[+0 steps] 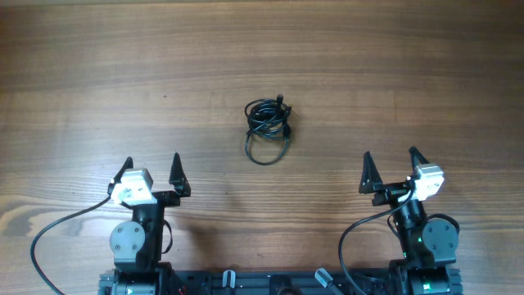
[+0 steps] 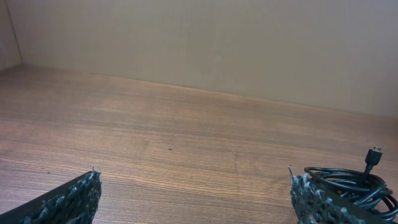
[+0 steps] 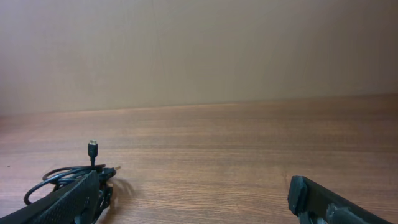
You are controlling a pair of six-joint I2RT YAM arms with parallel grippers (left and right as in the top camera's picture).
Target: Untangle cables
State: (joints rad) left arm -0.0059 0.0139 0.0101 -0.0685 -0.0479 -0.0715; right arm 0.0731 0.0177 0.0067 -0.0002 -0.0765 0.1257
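Soft, even light falls across the wooden table, bright with a pale glare at the near left, and only a faint shadow beside the cables. The overhead view is crisp edge to edge. In both wrist views the near fingertips look slightly soft.

Robot test bench: bare wooden table, plain wall.

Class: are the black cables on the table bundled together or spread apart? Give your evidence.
Bundled. The cables lie coiled in one small heap with loops overlapping and one plug end sticking up.
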